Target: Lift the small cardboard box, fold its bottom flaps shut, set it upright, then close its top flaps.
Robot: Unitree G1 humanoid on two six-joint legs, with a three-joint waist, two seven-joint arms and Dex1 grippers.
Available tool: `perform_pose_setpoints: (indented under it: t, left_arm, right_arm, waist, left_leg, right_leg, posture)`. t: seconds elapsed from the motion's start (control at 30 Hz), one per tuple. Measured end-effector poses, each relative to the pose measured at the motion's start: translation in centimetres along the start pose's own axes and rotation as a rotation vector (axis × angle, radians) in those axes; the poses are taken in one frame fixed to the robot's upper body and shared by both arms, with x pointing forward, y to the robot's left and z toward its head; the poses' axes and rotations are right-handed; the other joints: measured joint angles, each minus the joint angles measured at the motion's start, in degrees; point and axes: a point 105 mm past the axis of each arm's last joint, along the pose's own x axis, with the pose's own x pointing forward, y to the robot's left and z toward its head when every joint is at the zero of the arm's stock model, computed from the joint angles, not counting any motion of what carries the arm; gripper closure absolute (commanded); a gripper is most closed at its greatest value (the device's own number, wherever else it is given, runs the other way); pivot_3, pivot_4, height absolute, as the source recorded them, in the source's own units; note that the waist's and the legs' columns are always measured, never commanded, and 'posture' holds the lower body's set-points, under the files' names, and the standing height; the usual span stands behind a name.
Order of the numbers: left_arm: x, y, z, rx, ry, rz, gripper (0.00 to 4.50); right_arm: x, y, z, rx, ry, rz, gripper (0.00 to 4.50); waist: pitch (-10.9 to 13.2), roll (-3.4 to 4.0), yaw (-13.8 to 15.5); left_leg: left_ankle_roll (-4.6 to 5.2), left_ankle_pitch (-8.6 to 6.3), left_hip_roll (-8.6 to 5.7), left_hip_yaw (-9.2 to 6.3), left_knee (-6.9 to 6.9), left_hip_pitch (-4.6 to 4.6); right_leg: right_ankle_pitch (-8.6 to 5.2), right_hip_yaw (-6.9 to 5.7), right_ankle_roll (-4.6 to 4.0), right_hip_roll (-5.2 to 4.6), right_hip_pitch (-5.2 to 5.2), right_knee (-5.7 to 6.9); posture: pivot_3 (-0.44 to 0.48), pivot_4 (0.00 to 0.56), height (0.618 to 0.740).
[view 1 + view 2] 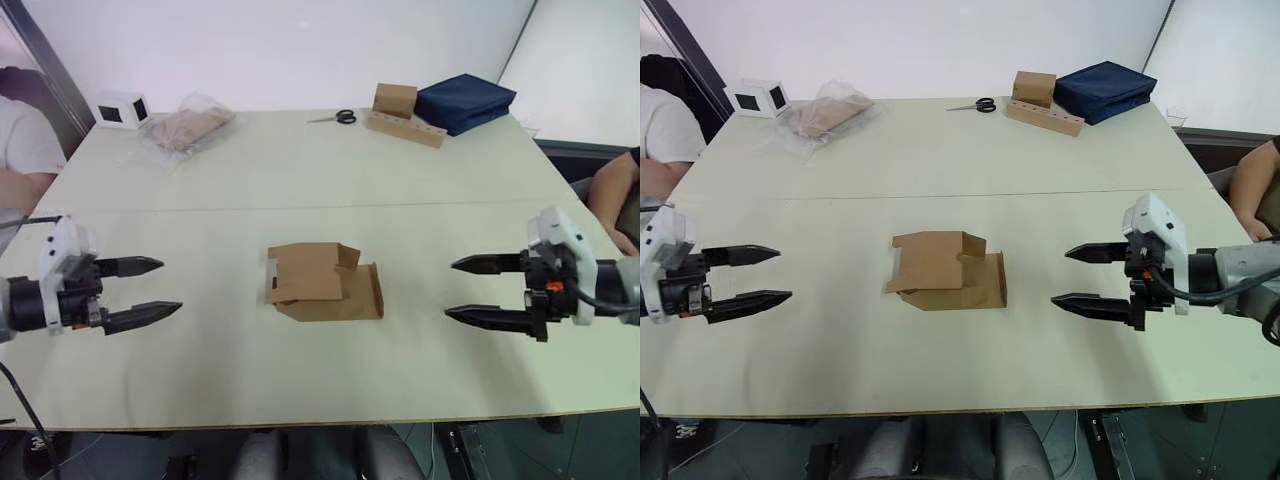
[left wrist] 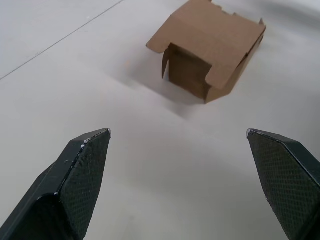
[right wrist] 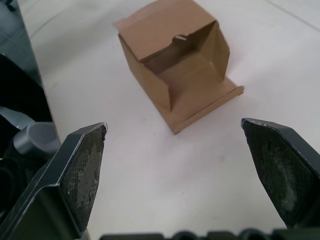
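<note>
The small cardboard box (image 1: 322, 283) lies on its side at the middle of the pale table (image 1: 300, 180), plain brown, with flaps spread at both ends. One open end faces my right gripper (image 1: 470, 289), which hovers open some way to the box's right. My left gripper (image 1: 160, 288) hovers open to the box's left, about the same distance off. The left wrist view shows the box (image 2: 210, 47) ahead of the spread fingertips (image 2: 92, 150). In the right wrist view the box's hollow inside (image 3: 185, 60) faces me. Neither gripper touches the box.
At the table's far side stand a taller brown box on a cardboard strip (image 1: 403, 115), scissors (image 1: 338, 117), a dark blue bag (image 1: 464, 101), a clear plastic bag (image 1: 188, 126) and a white cube (image 1: 122, 109). People sit at the left (image 1: 20, 150) and right (image 1: 612, 190) edges.
</note>
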Motion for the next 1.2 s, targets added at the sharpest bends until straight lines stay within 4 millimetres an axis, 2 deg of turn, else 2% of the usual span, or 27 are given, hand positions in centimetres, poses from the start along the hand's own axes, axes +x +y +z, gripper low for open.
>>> perform_pose_setpoints:
  t: [0.5,0.7,0.87,0.97,1.0,1.13,1.2]
  left_arm:
    - [0.9,0.3,0.9,-0.008,-0.025,-0.052,0.03]
    - [1.7,0.0,-0.2,-0.061,0.004,-0.093,0.03]
    - [1.9,0.6,0.4,-0.072,-0.007,-0.081,0.03]
    - [3.4,1.1,0.7,-0.169,-0.07,-0.086,0.03]
    - [4.3,1.1,1.1,-0.255,-0.12,-0.112,0.03]
    - [6.5,0.4,2.1,-0.48,-0.195,-0.211,0.03]
    - [8.4,-0.3,2.6,-0.591,-0.222,-0.27,0.03]
  right_arm:
    - [0.5,0.0,-0.3,0.014,0.002,-0.005,0.0]
    - [0.9,0.0,-0.3,0.01,-0.004,0.001,0.0]
    - [0.9,0.1,-0.3,0.006,-0.004,0.004,0.0]
    - [1.2,0.1,-0.3,0.0,-0.008,0.007,0.0]
    - [1.4,0.1,-0.4,0.0,-0.009,0.013,0.0]
    - [2.0,0.2,-0.5,-0.003,-0.021,0.022,0.0]
    - [2.2,0.2,-0.5,-0.007,-0.032,0.015,0.0]
  waist:
    - [0.0,0.0,-0.1]
    - [0.0,0.0,-0.14]
    - [0.0,0.01,-0.01]
    - [-0.01,0.01,0.11]
    - [-0.01,-0.02,0.21]
    - [-0.01,-0.04,-0.1]
    - [-0.04,0.01,-0.13]
  left_leg:
    - [0.0,0.0,0.01,0.0,0.0,0.0]
    - [0.0,0.0,0.01,0.0,0.0,-0.01]
    - [0.0,0.0,0.0,0.0,0.0,-0.01]
    - [0.0,0.0,0.0,-0.02,0.03,-0.01]
    - [0.0,0.0,0.0,-0.05,0.09,-0.02]
    - [0.03,-0.01,-0.01,-0.07,0.12,-0.05]
    - [0.04,-0.02,-0.02,-0.08,0.15,-0.04]
  right_leg:
    - [0.0,0.0,0.0,0.01,-0.01,0.02]
    - [0.0,0.0,0.0,0.01,-0.02,0.02]
    - [0.0,0.0,0.01,0.0,-0.01,0.02]
    - [0.01,-0.01,0.01,0.0,0.01,0.05]
    - [0.01,-0.04,0.02,0.01,0.02,0.06]
    - [0.01,-0.04,0.03,0.01,-0.01,0.09]
    - [0.01,-0.04,0.02,0.01,-0.01,0.14]
  posture:
    - [0.0,0.15,0.74]
    - [0.0,0.15,0.74]
    - [0.0,0.15,0.74]
    - [0.0,0.15,0.74]
    - [0.0,0.15,0.74]
    - [0.0,0.15,0.74]
    - [0.0,0.15,0.74]
